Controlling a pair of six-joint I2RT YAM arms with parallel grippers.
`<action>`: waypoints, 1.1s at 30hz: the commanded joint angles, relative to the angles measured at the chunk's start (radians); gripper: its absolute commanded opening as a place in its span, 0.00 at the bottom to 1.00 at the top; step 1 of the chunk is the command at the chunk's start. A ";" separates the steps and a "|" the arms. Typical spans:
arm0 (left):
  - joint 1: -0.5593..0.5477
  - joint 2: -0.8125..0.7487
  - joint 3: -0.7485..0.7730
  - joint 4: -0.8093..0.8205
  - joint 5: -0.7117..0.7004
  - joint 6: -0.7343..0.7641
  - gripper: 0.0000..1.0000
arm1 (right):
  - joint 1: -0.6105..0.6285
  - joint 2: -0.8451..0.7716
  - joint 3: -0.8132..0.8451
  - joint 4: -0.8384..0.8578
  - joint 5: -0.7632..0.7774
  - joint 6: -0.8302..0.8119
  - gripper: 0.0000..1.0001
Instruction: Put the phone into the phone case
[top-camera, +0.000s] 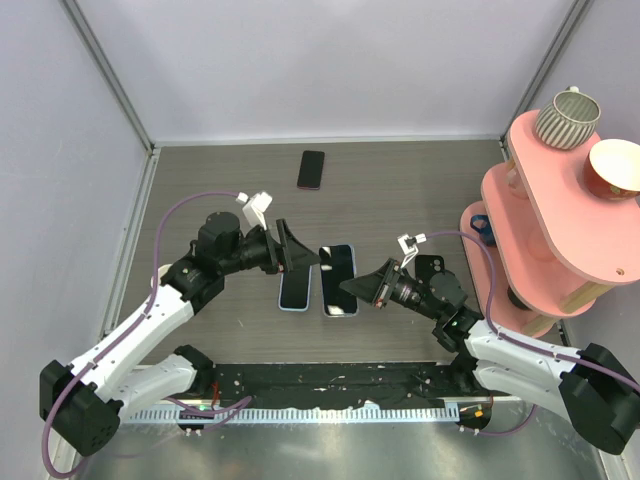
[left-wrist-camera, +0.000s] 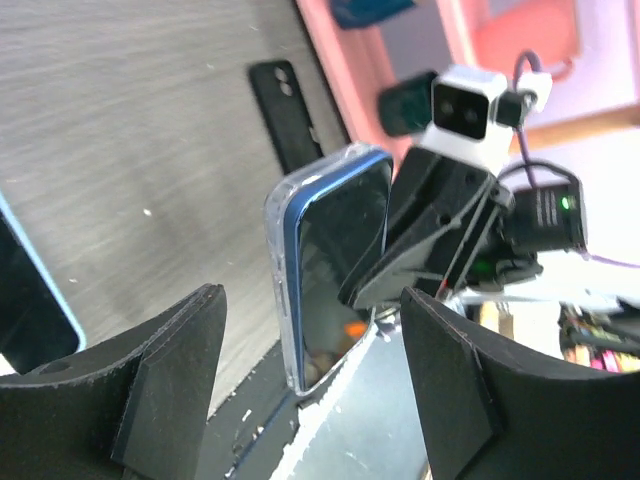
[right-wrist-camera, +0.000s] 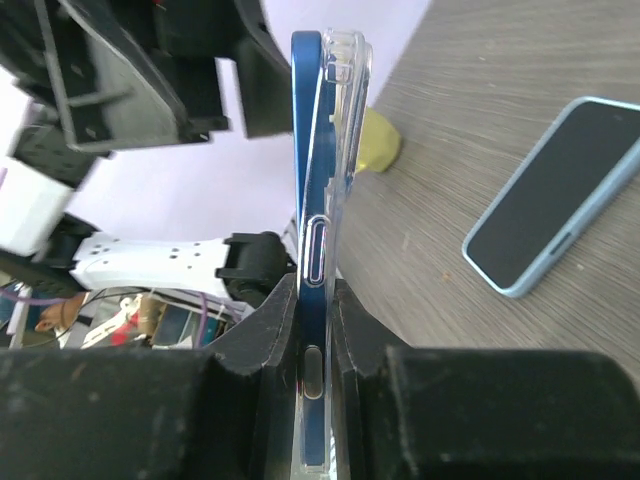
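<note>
Right tool (right-wrist-camera: 315, 335) first: its two fingers are pressed tight on one phone (right-wrist-camera: 307, 150), gripping it by front and back near one end, so the dark-blue edge faces the right wrist camera. Hugging the phone's back is the one clear phone case (right-wrist-camera: 346, 95). In the left wrist view its see-through lip wraps the blue rim, though I cannot tell if every corner is seated. From above, the pair sits just right of centre frame, off the right tool's tip. The left tool (left-wrist-camera: 310, 315) is spread wide with nothing between its fingers, and it points at the phone's dark screen from close by. Moving outward, a second phone (top-camera: 295, 288) with a light-blue rim lies flat on the table (top-camera: 400, 190), just left of the held one. A third phone (top-camera: 311, 169), black with a reddish rim, lies alone toward the top of the frame. That makes three phones. One flat black piece (top-camera: 432, 268) rests by the right arm. At far right stands a pink shelf (top-camera: 545, 200) carrying several cups and a bowl.
</note>
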 joint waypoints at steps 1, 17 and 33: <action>0.000 -0.041 -0.110 0.255 0.222 -0.106 0.74 | 0.005 -0.039 0.075 0.196 -0.077 -0.009 0.01; -0.003 0.035 -0.221 0.645 0.353 -0.274 0.26 | 0.011 0.056 0.082 0.299 -0.181 0.046 0.11; -0.011 0.032 -0.238 0.692 0.440 -0.262 0.00 | 0.011 -0.031 0.191 0.022 -0.135 -0.065 0.39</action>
